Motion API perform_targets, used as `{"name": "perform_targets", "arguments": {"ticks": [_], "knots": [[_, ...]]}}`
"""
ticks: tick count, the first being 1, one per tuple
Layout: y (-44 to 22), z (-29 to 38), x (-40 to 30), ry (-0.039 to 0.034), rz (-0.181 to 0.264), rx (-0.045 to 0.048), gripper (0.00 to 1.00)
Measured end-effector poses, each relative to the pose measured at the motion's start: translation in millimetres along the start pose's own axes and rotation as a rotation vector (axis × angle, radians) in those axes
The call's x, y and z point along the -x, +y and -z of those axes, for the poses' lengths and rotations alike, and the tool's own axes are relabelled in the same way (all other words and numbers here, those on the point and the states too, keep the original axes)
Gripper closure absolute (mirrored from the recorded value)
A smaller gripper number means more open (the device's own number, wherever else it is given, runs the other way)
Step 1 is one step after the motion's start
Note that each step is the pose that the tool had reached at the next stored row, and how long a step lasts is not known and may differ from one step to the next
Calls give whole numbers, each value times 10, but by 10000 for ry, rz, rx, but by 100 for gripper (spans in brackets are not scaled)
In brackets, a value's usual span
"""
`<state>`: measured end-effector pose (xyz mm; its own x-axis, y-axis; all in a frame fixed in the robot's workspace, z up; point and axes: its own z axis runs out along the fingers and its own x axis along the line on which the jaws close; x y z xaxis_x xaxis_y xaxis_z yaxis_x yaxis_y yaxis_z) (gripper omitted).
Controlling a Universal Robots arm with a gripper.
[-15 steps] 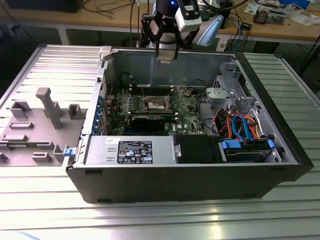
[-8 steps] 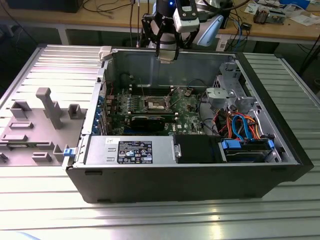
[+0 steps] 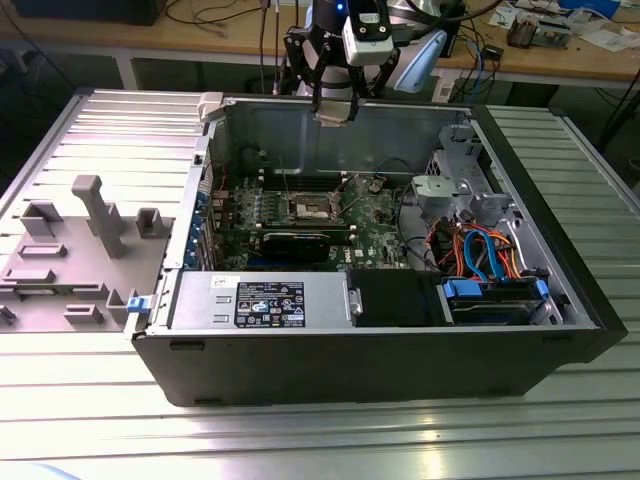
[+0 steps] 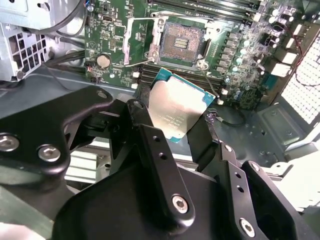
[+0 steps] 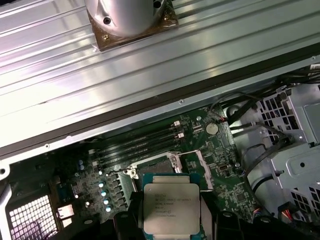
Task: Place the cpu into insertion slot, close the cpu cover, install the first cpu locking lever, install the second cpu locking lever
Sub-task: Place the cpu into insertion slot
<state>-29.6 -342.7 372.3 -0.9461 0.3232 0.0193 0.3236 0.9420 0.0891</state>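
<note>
Step one in hand: gripper pinches the cpu above the open case, insertion slot uncovered and empty; seating would demand square alignment.

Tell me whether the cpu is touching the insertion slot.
Apart. In the second wrist view the cpu sits clamped in the end effector, with the bare insertion slot beyond it; in the exterior view the end effector hangs above the slot.
</note>
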Motion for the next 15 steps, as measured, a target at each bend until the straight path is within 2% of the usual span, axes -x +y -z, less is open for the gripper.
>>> {"name": "perform_targets", "arguments": {"ticks": [15], "knots": [[0, 0, 0, -11, -126, 3, 46]]}}
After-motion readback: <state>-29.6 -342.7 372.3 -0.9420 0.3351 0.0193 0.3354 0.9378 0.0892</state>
